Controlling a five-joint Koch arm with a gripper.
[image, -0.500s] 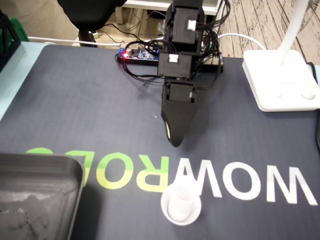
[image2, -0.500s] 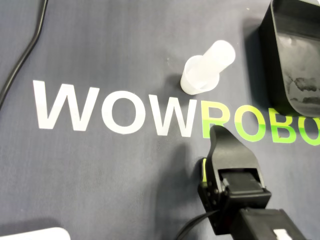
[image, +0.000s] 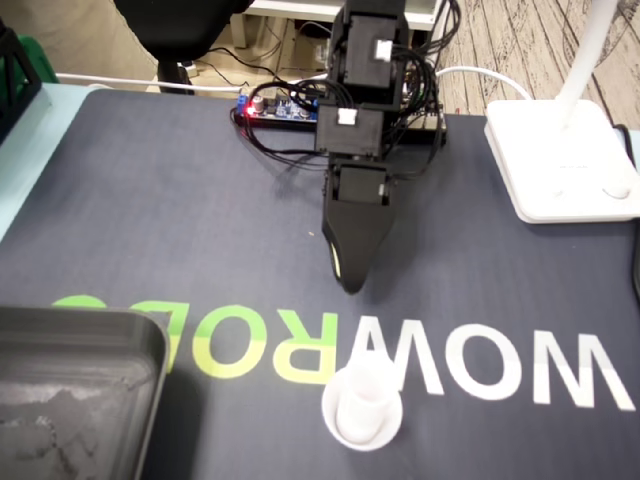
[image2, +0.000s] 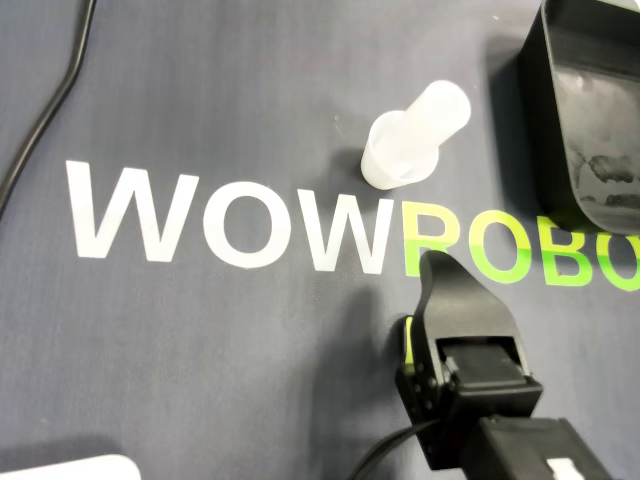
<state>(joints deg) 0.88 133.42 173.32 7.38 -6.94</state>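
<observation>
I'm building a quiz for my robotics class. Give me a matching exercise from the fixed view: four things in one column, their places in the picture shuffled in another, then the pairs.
1. white cup
2. black tray
3. white lamp base
4. gripper

A. upper right
B. lower left corner
C. centre, just above the lettering
D. bottom centre, at the lettering's lower edge

Pairs: 1-D, 2-B, 3-A, 4-C
</observation>
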